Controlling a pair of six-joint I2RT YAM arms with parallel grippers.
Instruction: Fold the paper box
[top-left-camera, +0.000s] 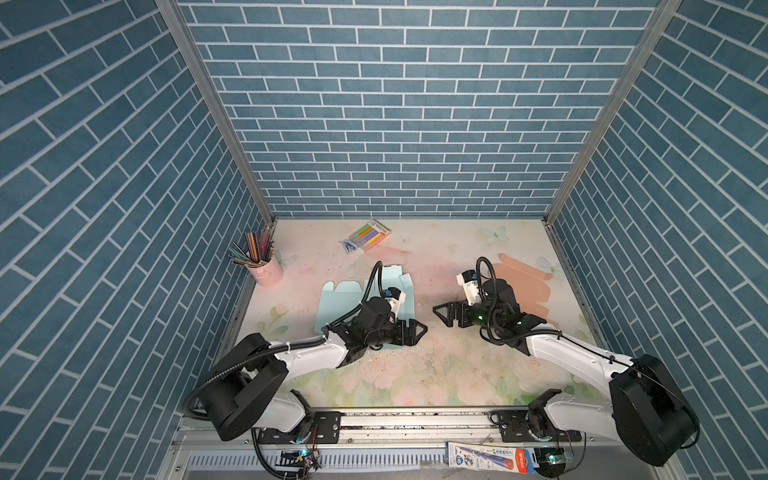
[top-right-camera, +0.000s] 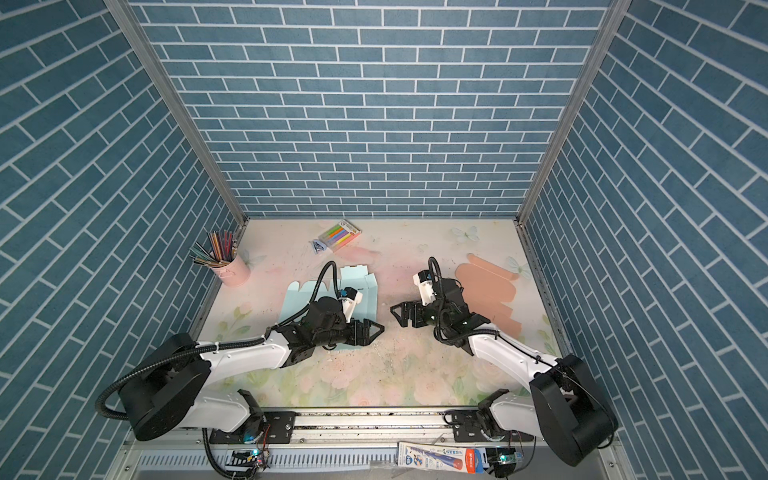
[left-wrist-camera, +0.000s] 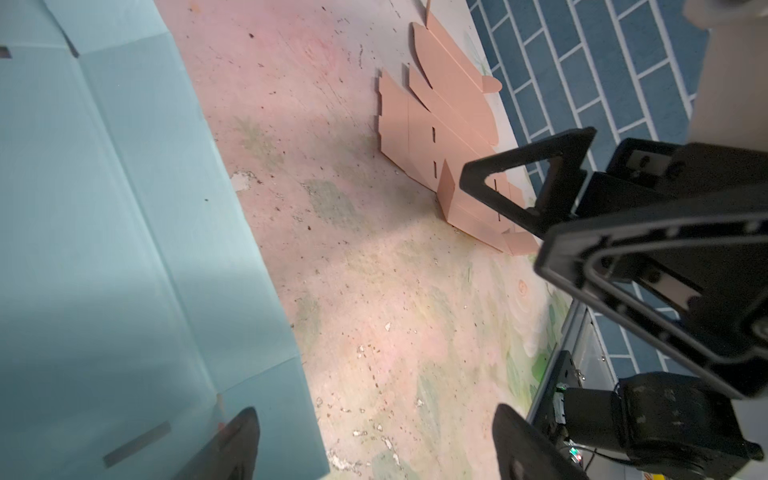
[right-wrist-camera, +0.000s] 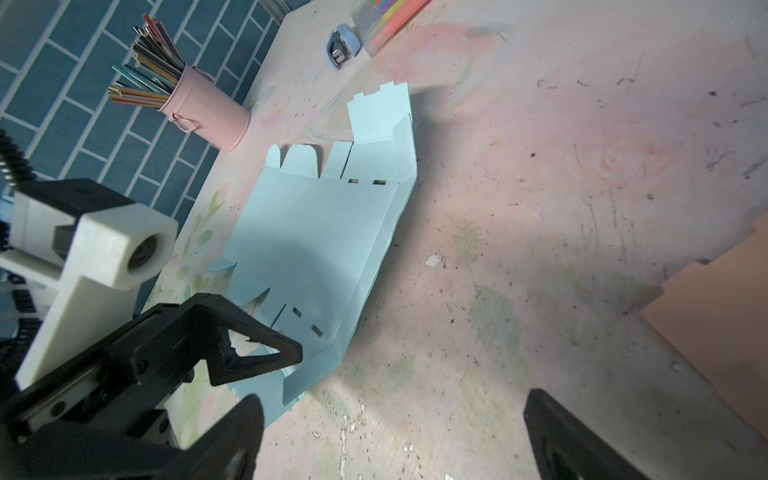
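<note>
Light blue paper box (top-left-camera: 336, 301) lies flat and unfolded on the left side of the table (top-left-camera: 415, 374). Left tool (top-left-camera: 420, 330) hovers over its edge, right tool (top-left-camera: 439, 312) nearby, both wide open, holding nothing.

Floral table (top-left-camera: 415, 374) carries blue paper box (top-left-camera: 336, 301), peach blank (top-left-camera: 534, 284), pencil cup (top-left-camera: 268, 272), markers (top-left-camera: 371, 235).

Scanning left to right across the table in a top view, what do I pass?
Pencil cup → blue sheet → left tool → right tool → peach sheet.
</note>
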